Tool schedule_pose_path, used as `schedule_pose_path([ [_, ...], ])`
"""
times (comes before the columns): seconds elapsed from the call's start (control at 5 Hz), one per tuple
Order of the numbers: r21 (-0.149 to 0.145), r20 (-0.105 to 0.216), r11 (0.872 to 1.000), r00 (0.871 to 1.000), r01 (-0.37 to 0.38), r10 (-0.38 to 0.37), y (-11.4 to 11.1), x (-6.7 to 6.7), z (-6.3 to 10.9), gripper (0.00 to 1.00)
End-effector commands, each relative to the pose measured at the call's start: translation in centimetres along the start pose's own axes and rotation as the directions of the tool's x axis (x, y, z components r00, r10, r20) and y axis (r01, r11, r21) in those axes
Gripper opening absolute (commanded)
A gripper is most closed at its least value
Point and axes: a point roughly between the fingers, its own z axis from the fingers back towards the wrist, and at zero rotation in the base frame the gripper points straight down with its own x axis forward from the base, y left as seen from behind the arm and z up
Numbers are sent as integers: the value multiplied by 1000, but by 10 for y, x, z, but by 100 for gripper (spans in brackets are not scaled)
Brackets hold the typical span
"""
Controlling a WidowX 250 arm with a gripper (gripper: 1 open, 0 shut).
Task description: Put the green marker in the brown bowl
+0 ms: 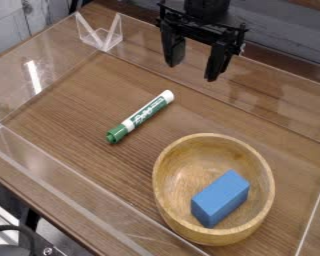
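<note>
One green marker: slim white barrel with a green label, dark green cap at its lower-left end. It lies flat on the wooden worktop, long axis diagonal, cap end toward the lower left, bare end toward the upper right. It sits left of and above the brown bowl, near its rim but not touching. Bowl: wide, shallow, light tan wood, thick rim, holding a blue block. Tool: black, hanging over the far part of the worktop, pointing straight down, fingers spread apart and holding nothing, well apart from the marker. Clear plastic walls ring the worktop.
</note>
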Motion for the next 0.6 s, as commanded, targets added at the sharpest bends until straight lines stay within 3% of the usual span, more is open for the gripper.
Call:
schedule_pose_path([
  [0.0, 1, -15, 1000, 1000, 14, -14, 2, -2, -7, 100],
  [0.4, 11, 25, 987, 987, 160, -160, 24, -29, -15, 100],
])
